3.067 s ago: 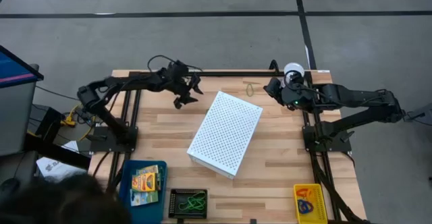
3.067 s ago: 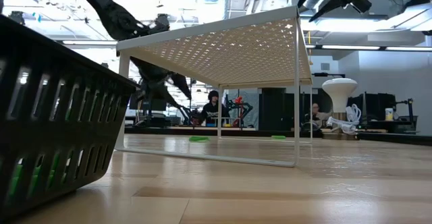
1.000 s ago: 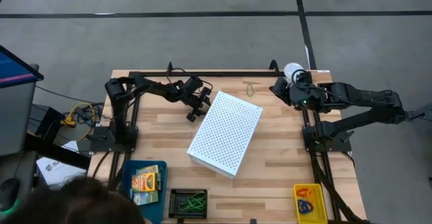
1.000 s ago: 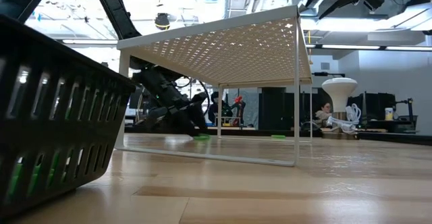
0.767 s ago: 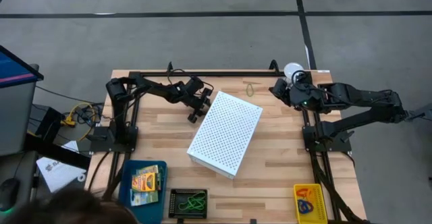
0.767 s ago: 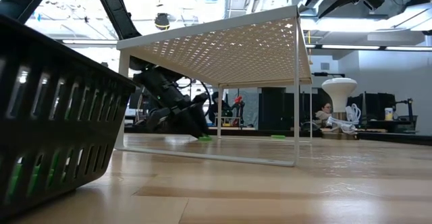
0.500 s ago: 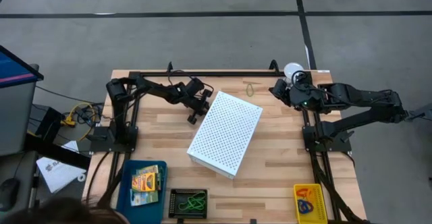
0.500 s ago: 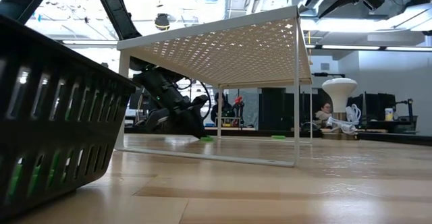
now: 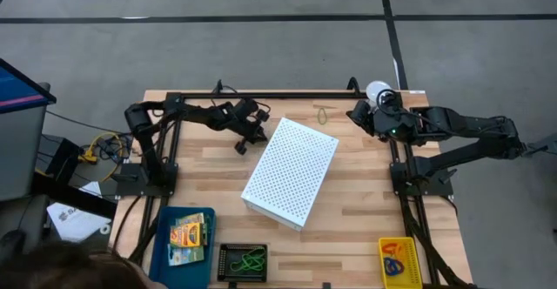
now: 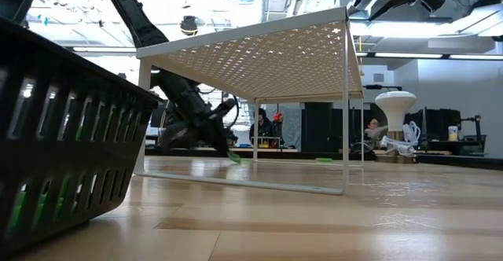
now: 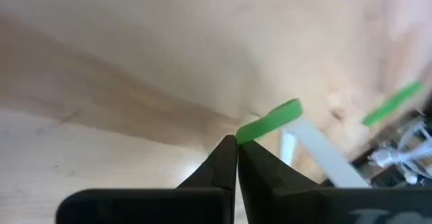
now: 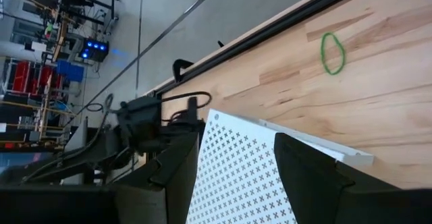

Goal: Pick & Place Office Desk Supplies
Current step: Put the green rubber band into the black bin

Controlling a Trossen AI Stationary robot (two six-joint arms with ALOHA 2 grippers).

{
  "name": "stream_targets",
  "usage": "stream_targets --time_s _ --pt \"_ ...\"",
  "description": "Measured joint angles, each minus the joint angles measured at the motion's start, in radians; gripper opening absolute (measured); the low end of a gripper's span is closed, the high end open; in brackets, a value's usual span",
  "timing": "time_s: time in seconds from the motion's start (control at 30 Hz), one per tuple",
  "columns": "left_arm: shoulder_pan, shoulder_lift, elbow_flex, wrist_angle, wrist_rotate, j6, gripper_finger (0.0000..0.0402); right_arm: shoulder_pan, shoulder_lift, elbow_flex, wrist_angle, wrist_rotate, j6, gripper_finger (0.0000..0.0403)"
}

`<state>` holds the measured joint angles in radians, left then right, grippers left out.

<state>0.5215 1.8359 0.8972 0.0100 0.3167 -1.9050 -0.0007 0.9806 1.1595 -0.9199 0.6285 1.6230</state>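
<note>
Left gripper (image 11: 236, 145) pinches 1 thin bright-green rubber band (image 11: 270, 121) above the wooden table (image 9: 209, 163), beside the white perforated stand (image 9: 291, 171). The flattened loop slants outward from the fingertips. Right gripper (image 12: 236, 150) waits half open.

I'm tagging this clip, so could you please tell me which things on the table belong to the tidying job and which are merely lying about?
Belonging to the job:
- green rubber band pinched in the shut left gripper
- olive rubber band at the table's far edge
- crayon boxes and
- black basket with green bands

Lying about:
- white perforated stand
- white lamp by the open right gripper
</note>
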Motion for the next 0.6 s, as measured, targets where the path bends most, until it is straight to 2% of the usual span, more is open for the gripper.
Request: stream_targets --time_s 0.23,0.6 --pt "0.037 -0.112 -0.038 -0.005 0.003 0.215 0.0001 -0.022 0.0 0.0 0.001 0.0 -0.007 0.0191" --pt "0.049 -0.43 -0.159 -0.026 -0.167 0.542 0.0 -0.022 0.0 0.0 0.062 0.0 -0.117 0.0191"
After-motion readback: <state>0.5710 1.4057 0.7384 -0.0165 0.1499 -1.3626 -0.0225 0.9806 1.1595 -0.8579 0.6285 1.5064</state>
